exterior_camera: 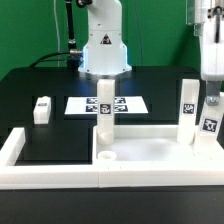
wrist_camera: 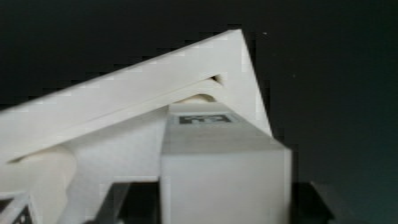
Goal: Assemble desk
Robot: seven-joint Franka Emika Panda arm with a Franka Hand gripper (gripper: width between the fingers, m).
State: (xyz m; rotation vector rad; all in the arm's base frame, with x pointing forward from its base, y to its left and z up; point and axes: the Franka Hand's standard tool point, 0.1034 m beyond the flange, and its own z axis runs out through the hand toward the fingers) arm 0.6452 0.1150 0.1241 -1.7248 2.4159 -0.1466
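Observation:
The white desk tabletop point(exterior_camera: 150, 150) lies flat inside the front right corner of the border wall. One white tagged leg point(exterior_camera: 105, 112) stands upright at its far corner on the exterior view's left, and a second leg point(exterior_camera: 187, 108) stands upright toward the right. A third leg point(exterior_camera: 210, 125) is at the far right edge under my gripper point(exterior_camera: 211, 102). In the wrist view this leg point(wrist_camera: 222, 165) fills the space between my dark fingers point(wrist_camera: 128, 198), which sit against its sides, with a tabletop corner point(wrist_camera: 169, 85) beyond it. A fourth leg point(exterior_camera: 41, 108) lies loose on the left.
The low white U-shaped border wall point(exterior_camera: 50, 170) runs along the front and up the left side. The marker board point(exterior_camera: 130, 104) lies flat behind the tabletop. The robot base point(exterior_camera: 103, 50) stands at the back centre, with cables beside it.

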